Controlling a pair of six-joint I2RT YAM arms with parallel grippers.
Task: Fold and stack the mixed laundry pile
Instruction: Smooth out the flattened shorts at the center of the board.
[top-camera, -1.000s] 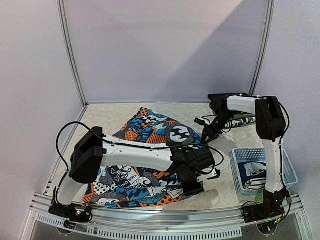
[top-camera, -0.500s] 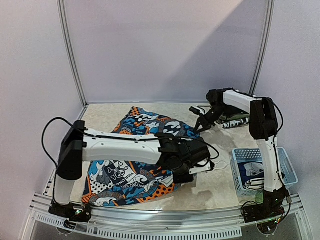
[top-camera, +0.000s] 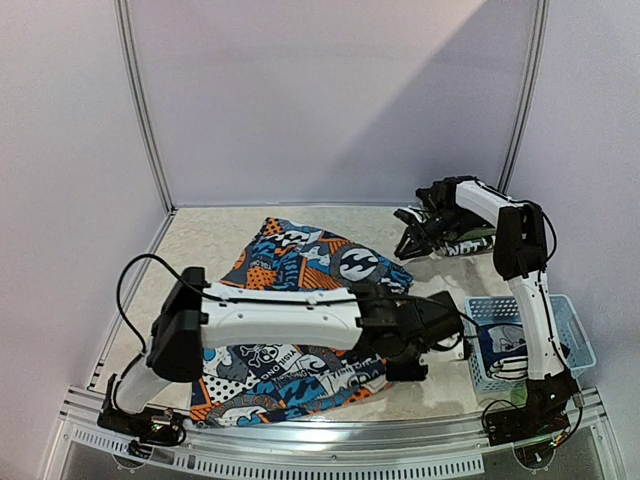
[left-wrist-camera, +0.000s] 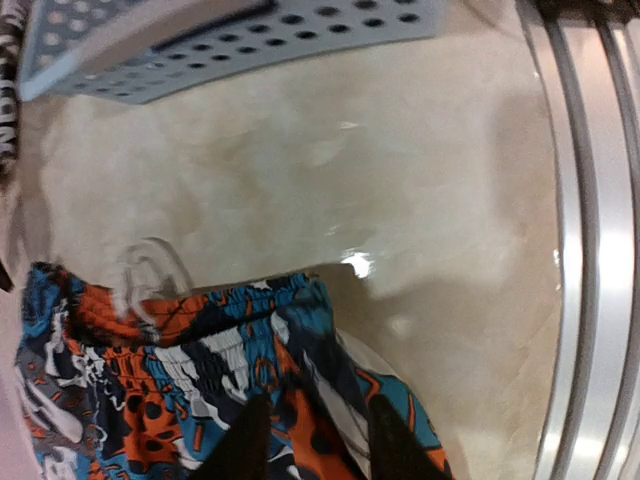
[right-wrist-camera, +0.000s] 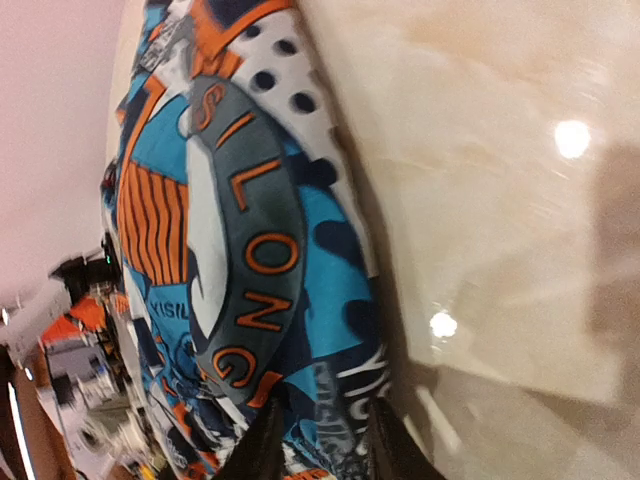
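Fingers of the left gripper and right gripper stand part spread over the printed shorts' right side.

Soft, even overhead light fills the top view. The back wall is split on a diagonal, dimmer on the right and paler toward 9 o'clock. A faint shadow lies on the table under the left arm at 5 o'clock. In the left wrist view, glare sits at centre. The rail at 3 o'clock is blown out and bowed, the basket at 12 is blurred, and the left gripper at 6 is a dark smear. The right wrist view is soft throughout, with two hot spots toward 3 o'clock. The cartoon-print garment is smeared and the right gripper is unfocused at 6.
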